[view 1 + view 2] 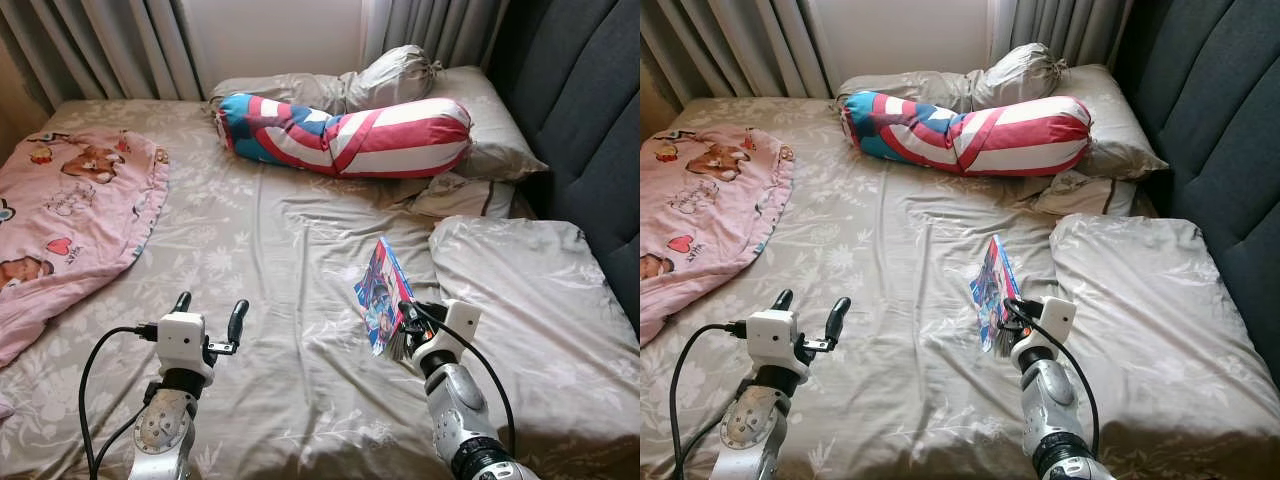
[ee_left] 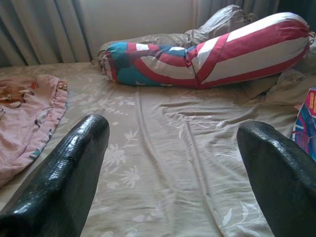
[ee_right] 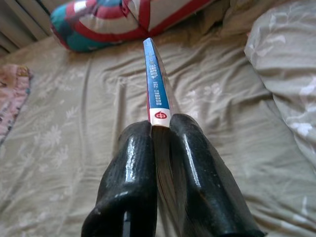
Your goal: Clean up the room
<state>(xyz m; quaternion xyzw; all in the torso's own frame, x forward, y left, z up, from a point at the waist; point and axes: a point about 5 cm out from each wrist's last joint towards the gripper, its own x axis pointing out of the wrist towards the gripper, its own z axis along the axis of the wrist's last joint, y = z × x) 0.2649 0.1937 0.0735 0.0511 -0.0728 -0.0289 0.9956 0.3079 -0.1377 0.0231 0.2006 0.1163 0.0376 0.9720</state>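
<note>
A pink cartoon-print blanket (image 1: 70, 210) lies at nine o'clock on the beige floral-sheeted bed (image 1: 290, 250). The left gripper (image 1: 209, 312) hovers at seven o'clock, fingers spread. A red, white and blue striped bolster pillow (image 1: 350, 135) rests at twelve o'clock. The right gripper (image 3: 159, 129), at five o'clock, pinches a thin colourful blue-spined book (image 1: 380, 295) held on edge above the sheet, just beside a grey floral pillow (image 1: 530, 290) at three o'clock
</note>
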